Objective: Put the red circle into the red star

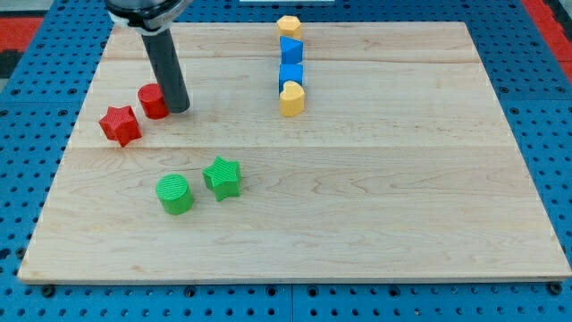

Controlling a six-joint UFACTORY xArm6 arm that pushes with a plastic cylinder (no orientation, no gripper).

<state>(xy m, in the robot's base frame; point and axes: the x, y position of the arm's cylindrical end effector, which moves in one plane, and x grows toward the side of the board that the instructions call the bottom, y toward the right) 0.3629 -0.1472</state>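
Observation:
The red circle [152,101] sits on the wooden board at the view's upper left. The red star [120,125] lies just to its lower left, with a small gap between them. My tip [178,108] rests on the board right against the red circle's right side. The dark rod rises from it toward the view's top.
A green circle [174,194] and a green star [222,177] lie below, left of centre. At the view's top centre stands a column of a yellow hexagon [289,25], two blue blocks [291,48] [291,74] and a yellow heart-like block [292,99]. The board's edge [54,179] borders blue pegboard.

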